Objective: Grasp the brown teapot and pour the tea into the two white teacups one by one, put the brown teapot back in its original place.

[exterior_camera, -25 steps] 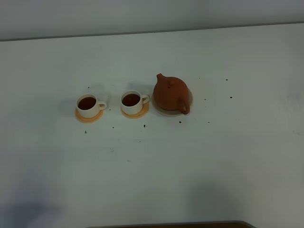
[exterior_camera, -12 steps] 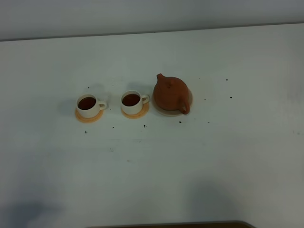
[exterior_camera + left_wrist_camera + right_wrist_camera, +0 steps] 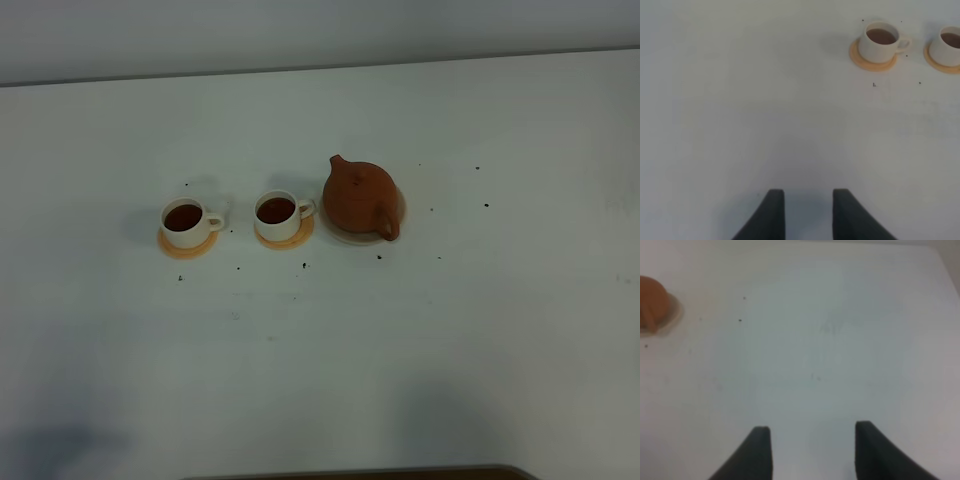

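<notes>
Nothing moves: both teacups (image 3: 185, 220) hold tea, the brown teapot (image 3: 359, 199) sits on its saucer (image 3: 398, 215). Both tools, left tool (image 3: 804, 212) and right tool (image 3: 811, 450), stay spread apart, holding nothing. The job looks done.

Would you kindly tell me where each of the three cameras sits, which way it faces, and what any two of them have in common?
Exterior high: mounted above, looking down on the white table with the brown teapot on its saucer and two teacups; no part of the robot shows.
Left wrist: low over the table, facing the left teacup and right teacup on coasters; the left gripper shows, open and empty.
Right wrist: low over the table, teapot at the edge; the right gripper shows, open and empty.
Shared: exterior and left wrist both show both teacups, full of tea.
</notes>
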{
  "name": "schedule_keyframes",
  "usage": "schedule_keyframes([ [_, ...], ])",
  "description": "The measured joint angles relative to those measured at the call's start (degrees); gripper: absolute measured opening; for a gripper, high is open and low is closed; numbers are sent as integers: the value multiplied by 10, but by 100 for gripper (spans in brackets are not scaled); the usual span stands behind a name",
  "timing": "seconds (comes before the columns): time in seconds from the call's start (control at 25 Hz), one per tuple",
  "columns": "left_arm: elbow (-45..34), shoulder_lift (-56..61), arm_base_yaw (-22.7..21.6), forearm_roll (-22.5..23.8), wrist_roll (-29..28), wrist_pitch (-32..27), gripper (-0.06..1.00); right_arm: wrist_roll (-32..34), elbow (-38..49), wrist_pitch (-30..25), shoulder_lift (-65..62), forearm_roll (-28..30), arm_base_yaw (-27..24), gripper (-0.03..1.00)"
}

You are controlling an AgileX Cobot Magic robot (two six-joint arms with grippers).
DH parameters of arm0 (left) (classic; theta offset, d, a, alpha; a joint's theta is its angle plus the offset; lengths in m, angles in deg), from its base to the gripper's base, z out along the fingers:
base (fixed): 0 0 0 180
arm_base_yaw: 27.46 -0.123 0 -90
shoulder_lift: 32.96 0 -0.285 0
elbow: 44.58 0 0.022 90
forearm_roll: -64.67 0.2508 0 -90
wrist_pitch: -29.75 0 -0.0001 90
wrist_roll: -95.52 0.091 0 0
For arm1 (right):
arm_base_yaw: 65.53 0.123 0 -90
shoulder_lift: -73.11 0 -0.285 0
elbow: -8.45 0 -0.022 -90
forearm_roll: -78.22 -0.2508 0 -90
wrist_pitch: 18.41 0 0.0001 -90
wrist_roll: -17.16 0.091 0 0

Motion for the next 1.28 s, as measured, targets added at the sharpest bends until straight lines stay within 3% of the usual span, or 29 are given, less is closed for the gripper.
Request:
schedule_keyframes([
  [0.72,0,0,0,0,0,0,28,14,0,35,-23,-2,0,41],
  [1.28,0,0,0,0,0,0,28,15,0,9,-23,0,0,41],
])
